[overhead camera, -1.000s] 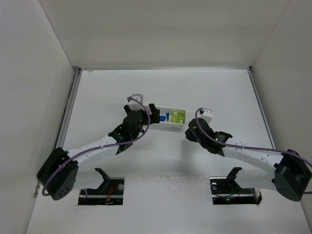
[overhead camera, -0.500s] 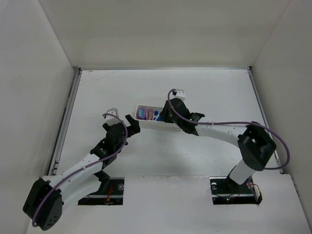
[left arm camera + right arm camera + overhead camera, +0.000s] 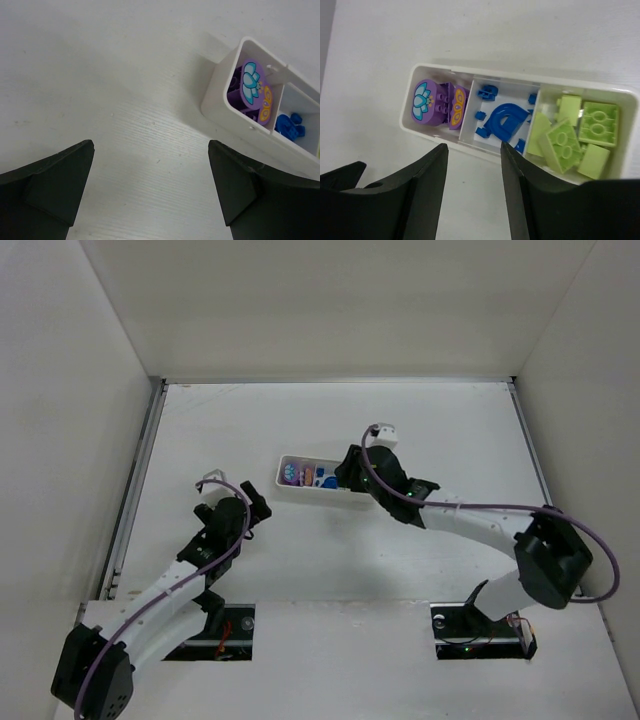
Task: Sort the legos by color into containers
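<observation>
The white tray (image 3: 285,487) lies mid-table with three compartments. In the right wrist view its rim (image 3: 520,75) encloses purple legos (image 3: 432,100) on the left, blue legos (image 3: 502,122) in the middle and yellow-green legos (image 3: 570,140) on the right. The left wrist view shows the tray (image 3: 220,95) with the purple legos (image 3: 252,92) and blue ones (image 3: 290,125). My right gripper (image 3: 348,472) is open and empty above the tray. My left gripper (image 3: 252,502) is open and empty over bare table left of the tray (image 3: 150,150).
White walls enclose the table on three sides. A metal rail (image 3: 135,485) runs along the left edge. The arm bases sit in cut-outs at the near edge.
My left arm has drawn back from the tray toward the near left. My right gripper swung in over the tray, then shifted slightly right and back.
</observation>
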`<state>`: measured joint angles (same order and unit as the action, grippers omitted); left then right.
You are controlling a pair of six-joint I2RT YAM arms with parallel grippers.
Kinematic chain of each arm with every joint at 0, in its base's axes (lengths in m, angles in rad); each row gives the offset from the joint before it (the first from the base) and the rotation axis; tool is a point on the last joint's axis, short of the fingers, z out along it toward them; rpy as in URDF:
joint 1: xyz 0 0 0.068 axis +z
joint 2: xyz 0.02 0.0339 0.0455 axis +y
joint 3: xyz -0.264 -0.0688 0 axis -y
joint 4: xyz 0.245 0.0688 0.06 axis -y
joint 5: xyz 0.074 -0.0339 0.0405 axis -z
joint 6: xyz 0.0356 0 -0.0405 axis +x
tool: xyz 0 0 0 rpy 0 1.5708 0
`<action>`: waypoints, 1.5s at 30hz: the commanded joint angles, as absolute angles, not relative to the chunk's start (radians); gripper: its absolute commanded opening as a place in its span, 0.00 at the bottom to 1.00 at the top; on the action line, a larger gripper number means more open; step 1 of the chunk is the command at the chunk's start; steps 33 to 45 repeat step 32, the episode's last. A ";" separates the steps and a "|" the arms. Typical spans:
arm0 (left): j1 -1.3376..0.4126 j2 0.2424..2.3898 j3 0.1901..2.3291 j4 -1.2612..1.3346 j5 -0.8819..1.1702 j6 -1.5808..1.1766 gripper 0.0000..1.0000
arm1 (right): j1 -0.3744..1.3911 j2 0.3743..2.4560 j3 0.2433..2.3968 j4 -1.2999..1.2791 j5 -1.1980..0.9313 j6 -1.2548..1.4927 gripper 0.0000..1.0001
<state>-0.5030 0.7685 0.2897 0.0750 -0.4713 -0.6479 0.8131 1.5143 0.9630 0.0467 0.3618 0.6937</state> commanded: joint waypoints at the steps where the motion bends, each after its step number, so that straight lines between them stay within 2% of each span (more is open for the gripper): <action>1: -0.487 0.772 0.293 0.020 -0.491 -0.673 1.00 | 0.783 1.367 0.849 0.133 0.439 0.661 0.54; 9: -0.478 0.827 0.322 -0.008 -0.483 -0.696 1.00 | 0.664 1.053 0.537 0.215 0.514 0.653 0.67; 19: -0.435 0.818 0.322 -0.023 -0.486 -0.713 1.00 | 0.518 0.999 0.348 0.307 0.528 0.698 0.76; 26: -0.392 0.804 0.302 -0.015 -0.477 -0.758 1.00 | 0.453 0.968 0.285 0.350 0.541 0.730 0.75; 45: -0.396 0.778 0.310 -0.020 -0.476 -0.744 1.00 | 0.458 1.006 0.273 0.397 0.583 0.732 0.75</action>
